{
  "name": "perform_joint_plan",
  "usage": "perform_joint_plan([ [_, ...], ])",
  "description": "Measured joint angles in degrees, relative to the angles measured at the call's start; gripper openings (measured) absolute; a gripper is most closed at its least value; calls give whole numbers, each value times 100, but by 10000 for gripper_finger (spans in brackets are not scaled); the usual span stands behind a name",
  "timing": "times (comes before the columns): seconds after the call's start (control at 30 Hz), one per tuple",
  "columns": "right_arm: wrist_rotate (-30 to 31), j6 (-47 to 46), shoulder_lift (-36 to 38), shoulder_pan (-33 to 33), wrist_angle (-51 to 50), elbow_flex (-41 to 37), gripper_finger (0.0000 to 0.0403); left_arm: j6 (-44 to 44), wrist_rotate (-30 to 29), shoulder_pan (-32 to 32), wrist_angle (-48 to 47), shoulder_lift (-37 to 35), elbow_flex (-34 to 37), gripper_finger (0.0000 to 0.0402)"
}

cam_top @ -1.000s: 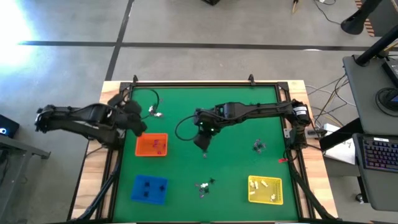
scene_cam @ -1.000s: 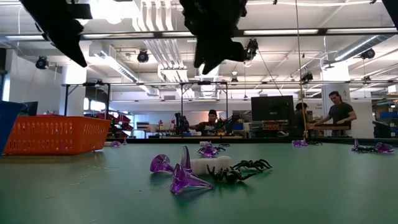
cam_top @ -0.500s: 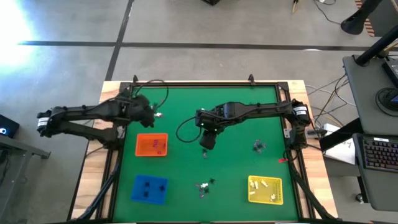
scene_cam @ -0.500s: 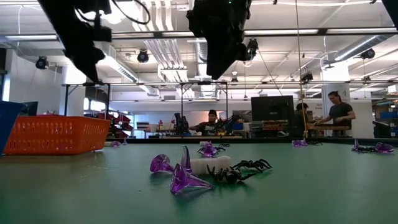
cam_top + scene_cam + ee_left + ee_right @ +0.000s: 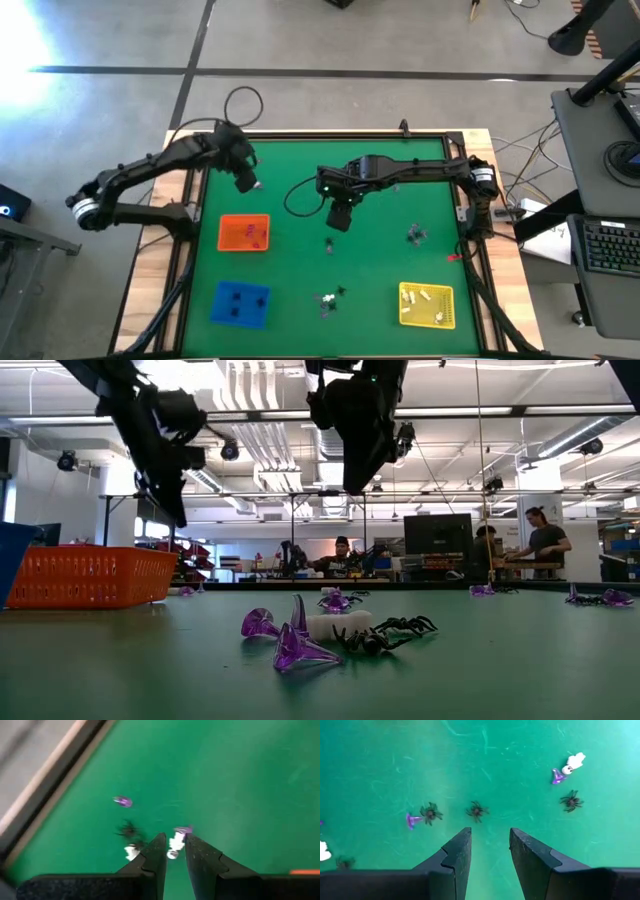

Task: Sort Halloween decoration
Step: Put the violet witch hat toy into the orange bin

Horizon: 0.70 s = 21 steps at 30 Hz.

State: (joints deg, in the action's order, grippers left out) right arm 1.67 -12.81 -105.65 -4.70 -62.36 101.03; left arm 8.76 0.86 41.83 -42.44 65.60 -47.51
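Note:
The Halloween decoration lies in small groups on the green mat. My left gripper point(image 5: 246, 180) point(image 5: 174, 848) hangs open by a narrow gap above the far-left group point(image 5: 256, 185). That group holds a white piece point(image 5: 176, 841), a purple one point(image 5: 184, 829) and a black spider point(image 5: 129, 829). My right gripper point(image 5: 340, 216) point(image 5: 490, 840) hangs open over the mat's middle, above a black spider point(image 5: 477, 811) and clear of it. More trinkets lie near the front point(image 5: 300, 635) and at the right point(image 5: 415, 235).
An orange tray point(image 5: 244, 233) and a blue tray point(image 5: 240, 303) stand at the left, and a yellow tray point(image 5: 426, 305) holding white pieces stands at the near right. A black frame point(image 5: 330, 135) borders the mat. People point(image 5: 545, 540) work in the room behind.
My left gripper has swung from beside the orange tray toward the table's far edge and to the right, sinking and tipping downward, and now hangs over the far-left group. My right gripper has turned a little about its own axis, nearly in place.

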Motion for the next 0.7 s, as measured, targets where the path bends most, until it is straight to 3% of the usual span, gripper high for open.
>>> perform_joint_plan([
  [0.2, -7, 32, -2, -34, 10, -7, 128, 498, 1510, 642, -16, 647, -13, 62],
  [0.7, -7, 34, -28, -34, 28, -11, 128, 1391, 1559, 623, 3, 2021, -59, 73],
])
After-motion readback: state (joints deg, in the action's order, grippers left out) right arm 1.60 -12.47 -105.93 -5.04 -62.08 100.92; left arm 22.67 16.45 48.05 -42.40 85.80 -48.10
